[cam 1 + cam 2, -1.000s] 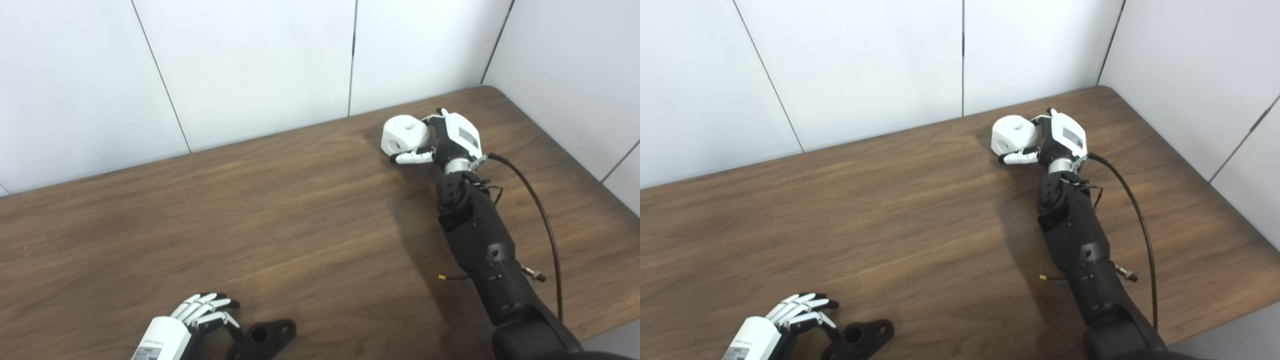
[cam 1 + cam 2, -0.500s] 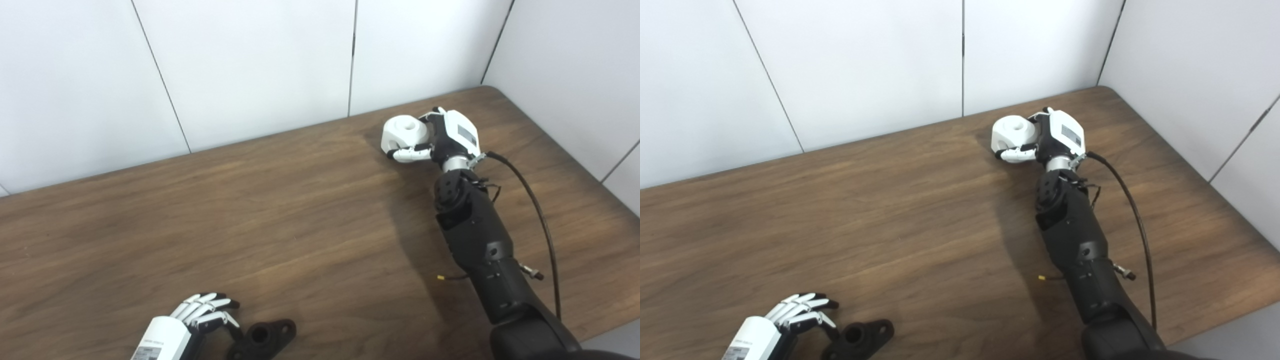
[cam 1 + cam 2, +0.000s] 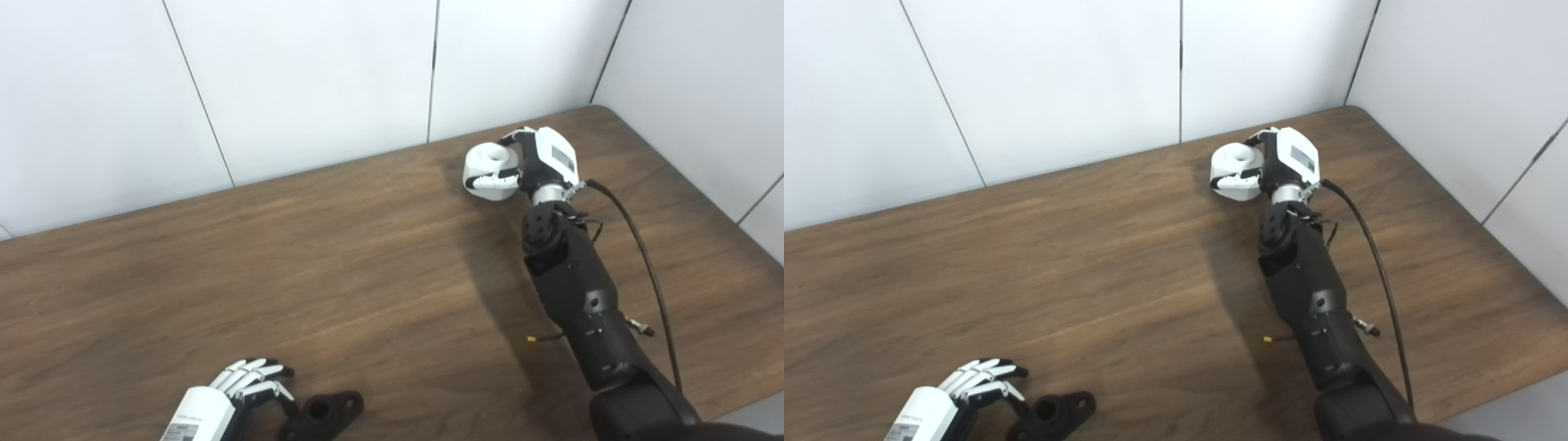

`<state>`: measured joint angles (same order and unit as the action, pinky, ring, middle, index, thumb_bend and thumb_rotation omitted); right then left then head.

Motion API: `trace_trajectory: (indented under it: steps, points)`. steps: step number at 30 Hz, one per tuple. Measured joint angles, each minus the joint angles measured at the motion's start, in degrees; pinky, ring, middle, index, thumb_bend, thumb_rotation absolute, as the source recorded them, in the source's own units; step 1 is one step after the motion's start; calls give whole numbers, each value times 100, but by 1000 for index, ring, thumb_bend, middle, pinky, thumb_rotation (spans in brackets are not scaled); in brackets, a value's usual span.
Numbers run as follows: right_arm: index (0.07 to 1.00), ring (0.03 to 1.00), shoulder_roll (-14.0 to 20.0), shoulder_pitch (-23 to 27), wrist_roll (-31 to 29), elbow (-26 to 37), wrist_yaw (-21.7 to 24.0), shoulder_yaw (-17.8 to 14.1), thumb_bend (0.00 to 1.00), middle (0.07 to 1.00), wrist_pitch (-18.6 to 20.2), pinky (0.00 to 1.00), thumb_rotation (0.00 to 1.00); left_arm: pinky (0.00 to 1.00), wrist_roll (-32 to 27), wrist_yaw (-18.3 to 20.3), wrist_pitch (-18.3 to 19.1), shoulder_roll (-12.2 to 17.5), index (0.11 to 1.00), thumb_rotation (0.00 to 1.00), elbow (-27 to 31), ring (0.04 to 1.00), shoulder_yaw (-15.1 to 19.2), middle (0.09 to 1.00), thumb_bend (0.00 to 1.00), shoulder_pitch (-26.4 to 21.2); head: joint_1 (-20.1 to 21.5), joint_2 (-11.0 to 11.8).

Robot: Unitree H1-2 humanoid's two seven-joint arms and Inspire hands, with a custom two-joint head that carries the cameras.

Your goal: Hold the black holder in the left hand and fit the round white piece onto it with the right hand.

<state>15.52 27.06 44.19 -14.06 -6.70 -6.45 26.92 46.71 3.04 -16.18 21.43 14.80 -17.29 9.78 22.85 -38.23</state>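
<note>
Upper right of the frame: the right hand (image 3: 539,165) grips the round white piece (image 3: 488,163). At the bottom edge, the left hand (image 3: 245,389), fingers curled together, sits beside the black holder (image 3: 324,411), both partly cut off; contact unclear.

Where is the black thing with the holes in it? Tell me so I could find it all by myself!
Look at the long brown wooden table, then go to its near edge on the left side. Next to the curled fingers of the robot's white left hand lies the small black plastic holder, flat on the wood. It is the only black loose piece there, with one big round hole and a smaller one in its flat ear.
</note>
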Motion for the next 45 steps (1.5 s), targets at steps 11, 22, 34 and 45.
trace_trajectory:
  steps: [11, 22, 34, 45]
  points:
    - [572, 902, 186, -22, -78, -4, -24, 155, 830, 838, 0, 773, 246, 825, 0, 0, 1, -2, 485, 44, 14, 822, 1, 764, 520, 1, 0, -35]
    - [532, 868, 200, -37, -77, -1, -28, 180, 713, 800, 2, 723, 193, 825, 0, 70, 69, -3, 485, 45, 65, 825, 3, 764, 519, 4, 0, -44]
    - [482, 845, 313, -103, -259, 45, -287, 352, 522, 776, -31, 752, 136, 822, -1, 113, 101, -3, 485, 45, 84, 826, 3, 764, 520, 0, -18, -70]
    - [481, 821, 380, -419, -361, 1407, 573, 361, 525, 780, 6, 717, 134, 837, 2, 198, 196, -32, 485, 44, 160, 832, -7, 772, 519, 9, -343, -220]
